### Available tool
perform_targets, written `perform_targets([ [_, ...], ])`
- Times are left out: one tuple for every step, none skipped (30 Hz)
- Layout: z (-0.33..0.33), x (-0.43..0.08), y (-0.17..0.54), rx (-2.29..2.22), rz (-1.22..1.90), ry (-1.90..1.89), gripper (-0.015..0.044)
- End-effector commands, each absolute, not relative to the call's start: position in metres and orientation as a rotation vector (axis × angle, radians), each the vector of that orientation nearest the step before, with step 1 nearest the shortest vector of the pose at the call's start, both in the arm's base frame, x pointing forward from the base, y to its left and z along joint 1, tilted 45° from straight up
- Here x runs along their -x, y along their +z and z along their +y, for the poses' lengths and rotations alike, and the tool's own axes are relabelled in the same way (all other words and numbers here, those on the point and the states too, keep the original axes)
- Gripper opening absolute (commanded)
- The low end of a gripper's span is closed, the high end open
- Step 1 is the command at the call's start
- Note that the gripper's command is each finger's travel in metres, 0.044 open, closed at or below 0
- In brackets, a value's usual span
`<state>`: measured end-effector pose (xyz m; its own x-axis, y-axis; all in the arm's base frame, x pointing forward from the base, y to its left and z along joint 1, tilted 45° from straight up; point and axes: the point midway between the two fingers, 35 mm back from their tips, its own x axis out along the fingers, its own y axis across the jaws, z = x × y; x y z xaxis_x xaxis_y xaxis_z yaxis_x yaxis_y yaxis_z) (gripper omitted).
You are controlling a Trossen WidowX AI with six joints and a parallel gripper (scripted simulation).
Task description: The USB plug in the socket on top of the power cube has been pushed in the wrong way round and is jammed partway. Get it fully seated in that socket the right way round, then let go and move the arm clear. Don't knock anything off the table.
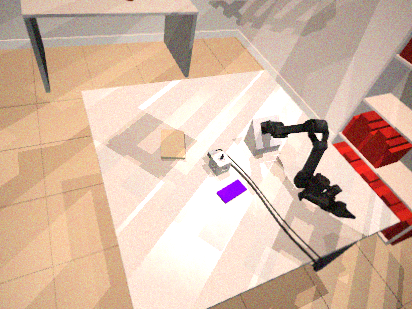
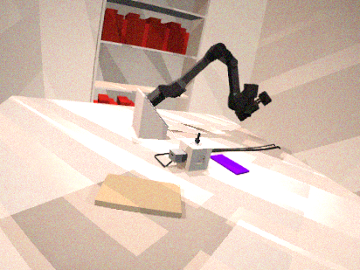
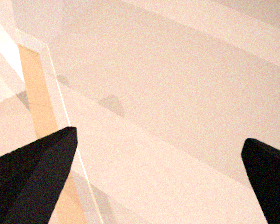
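Your fingers stood wide apart with nothing between them, well away from the power cube [image 1: 219,163] [image 2: 197,158]. The small black USB plug [image 1: 222,156] [image 2: 197,138] stood upright on the cube's top. Beside the cube, a purple slab [image 1: 232,191] [image 2: 230,164] lay flat on the table [image 1: 165,259] [image 2: 57,135].

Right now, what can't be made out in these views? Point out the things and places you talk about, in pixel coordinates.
- USB plug [image 1: 222,156] [image 2: 197,139], top and exterior: too small and grainy to tell which way round.
- Socket under it: covered by the plug.
- Power cube [image 1: 219,163] [image 2: 197,157], wrist: outside the frame.
- Fingers' [image 3: 160,135] rear parts, wrist: cut off by the edge.
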<state>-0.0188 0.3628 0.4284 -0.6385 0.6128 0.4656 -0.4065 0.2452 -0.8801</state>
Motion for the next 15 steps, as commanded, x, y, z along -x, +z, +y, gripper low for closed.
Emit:
perform_targets([
  [0.364,0.017,0.428,0.199,-1.674,1.528,0.0426],
  [0.366,0.012,0.426,0.217,-1.660,1.525,0.0440],
  [0.370,0.003,0.424,0.247,-1.635,1.519,0.0440],
  [0.375,-0.009,0.420,0.287,-1.601,1.511,0.0440],
  [0.380,-0.026,0.415,0.338,-1.556,1.501,0.0440],
  [0.385,-0.044,0.410,0.393,-1.505,1.488,0.0440],
  [0.389,-0.067,0.402,0.456,-1.443,1.472,0.0440],
  [0.392,-0.090,0.394,0.518,-1.377,1.455,0.0440],
  [0.393,-0.112,0.386,0.573,-1.316,1.439,0.0440],
  [0.392,-0.131,0.379,0.619,-1.259,1.425,0.0440],
  [0.390,-0.151,0.371,0.666,-1.200,1.409,0.0440],
  [0.386,-0.171,0.362,0.710,-1.139,1.393,0.0440],
  [0.382,-0.190,0.354,0.751,-1.079,1.378,0.0440],
  [0.376,-0.208,0.345,0.789,-1.020,1.363,0.0440],
  [0.369,-0.226,0.337,0.823,-0.961,1.348,0.0440],
])
